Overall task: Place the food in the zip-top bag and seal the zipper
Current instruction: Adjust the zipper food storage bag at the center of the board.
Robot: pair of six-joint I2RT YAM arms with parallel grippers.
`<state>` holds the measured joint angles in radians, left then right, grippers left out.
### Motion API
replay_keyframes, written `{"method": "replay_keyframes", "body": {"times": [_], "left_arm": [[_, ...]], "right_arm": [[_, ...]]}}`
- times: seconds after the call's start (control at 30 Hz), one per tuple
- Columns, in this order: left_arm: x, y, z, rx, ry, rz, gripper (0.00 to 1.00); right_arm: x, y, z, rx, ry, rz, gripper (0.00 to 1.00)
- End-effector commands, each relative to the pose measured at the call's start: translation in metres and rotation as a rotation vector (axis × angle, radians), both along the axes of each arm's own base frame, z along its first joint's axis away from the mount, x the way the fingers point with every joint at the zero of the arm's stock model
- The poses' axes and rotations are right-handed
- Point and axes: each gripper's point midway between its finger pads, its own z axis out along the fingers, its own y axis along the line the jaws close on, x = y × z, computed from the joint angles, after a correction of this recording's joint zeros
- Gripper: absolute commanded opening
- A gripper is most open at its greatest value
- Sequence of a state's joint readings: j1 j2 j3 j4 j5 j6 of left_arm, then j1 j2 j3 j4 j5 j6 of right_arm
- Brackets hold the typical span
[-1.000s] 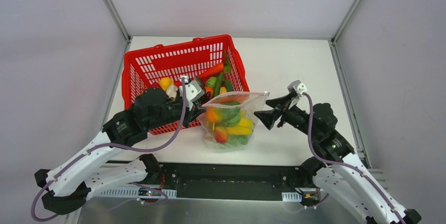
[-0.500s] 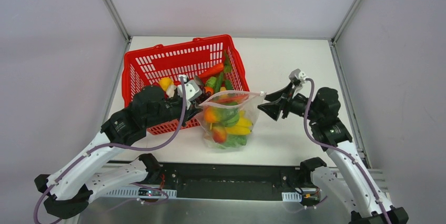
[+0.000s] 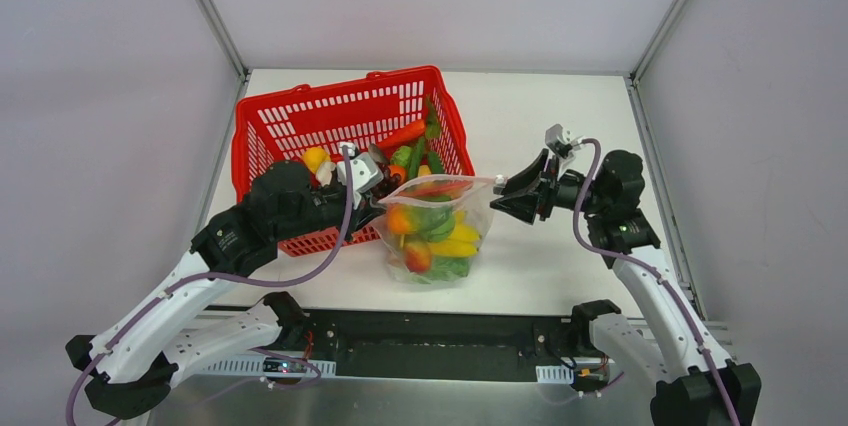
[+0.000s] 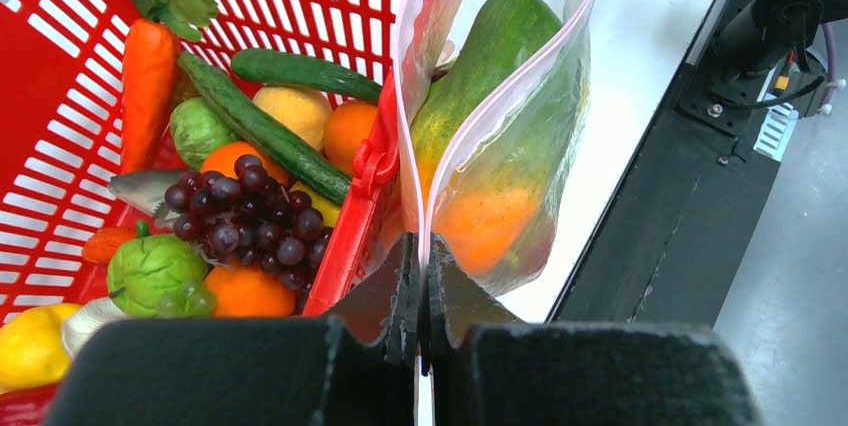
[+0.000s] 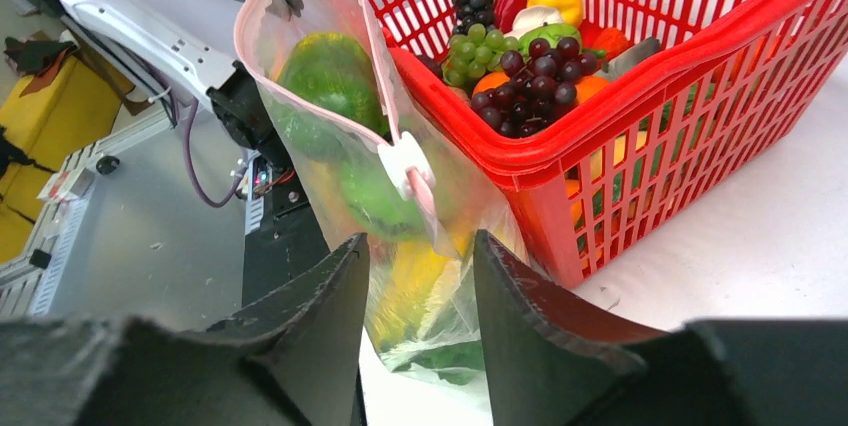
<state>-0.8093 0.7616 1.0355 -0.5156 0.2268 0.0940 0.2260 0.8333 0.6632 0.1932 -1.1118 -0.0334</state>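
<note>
The clear zip-top bag [image 3: 432, 234] stands on the table in front of the basket, with green, orange and yellow toy food [image 3: 440, 236] inside. Its mouth gapes open. My left gripper [image 3: 380, 196] is shut on the bag's left corner, pinching the pink zipper [image 4: 403, 116] between its fingertips [image 4: 420, 244]. A long green piece [image 4: 480, 56] and an orange piece [image 4: 482, 226] show through the bag [image 4: 530, 136]. My right gripper [image 3: 505, 190] is open at the bag's right corner. In the right wrist view its jaws [image 5: 418, 244] straddle the bag [image 5: 330, 146] just below the white slider tab [image 5: 405, 166] on the zipper [image 5: 300, 66].
The red mesh basket [image 3: 300, 111] sits behind and left of the bag, touching it. It holds more toy food: purple grapes [image 4: 245, 214], a carrot [image 4: 148, 76], a cucumber [image 4: 265, 126], oranges and a green cabbage [image 4: 150, 266]. White table [image 3: 570, 106] lies to the right.
My right gripper has turned at the bag's right top corner. My left gripper and the bag have stayed almost still.
</note>
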Motion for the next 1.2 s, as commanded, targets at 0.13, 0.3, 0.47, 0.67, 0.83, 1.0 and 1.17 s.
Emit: {"method": "replay_keyframes", "body": {"times": [0.13, 0.3, 0.47, 0.67, 0.83, 1.0, 1.17], "left_arm": [[-0.002, 0.001, 0.019, -0.033, -0.032, -0.015, 0.0], [-0.002, 0.0, 0.018, -0.024, -0.018, -0.025, 0.0], [-0.001, -0.002, 0.015, -0.013, -0.007, -0.033, 0.0], [0.002, -0.006, 0.014, -0.024, 0.006, -0.033, 0.0], [0.004, -0.004, 0.011, -0.022, 0.014, -0.016, 0.0], [0.003, -0.002, 0.013, -0.037, 0.011, -0.012, 0.0], [0.001, -0.003, 0.013, -0.052, 0.012, -0.022, 0.0]], "right_arm": [[0.001, 0.001, 0.024, 0.01, -0.183, 0.103, 0.43], [0.005, -0.001, 0.027, 0.014, -0.215, 0.097, 0.42], [0.001, 0.001, 0.033, 0.021, -0.22, 0.16, 0.42], [0.0, 0.002, 0.034, 0.024, -0.211, 0.201, 0.34], [0.0, 0.002, 0.031, 0.025, -0.187, 0.205, 0.28], [0.0, 0.001, 0.029, 0.025, -0.192, 0.18, 0.24], [-0.001, 0.002, 0.036, 0.042, -0.207, 0.19, 0.05]]}}
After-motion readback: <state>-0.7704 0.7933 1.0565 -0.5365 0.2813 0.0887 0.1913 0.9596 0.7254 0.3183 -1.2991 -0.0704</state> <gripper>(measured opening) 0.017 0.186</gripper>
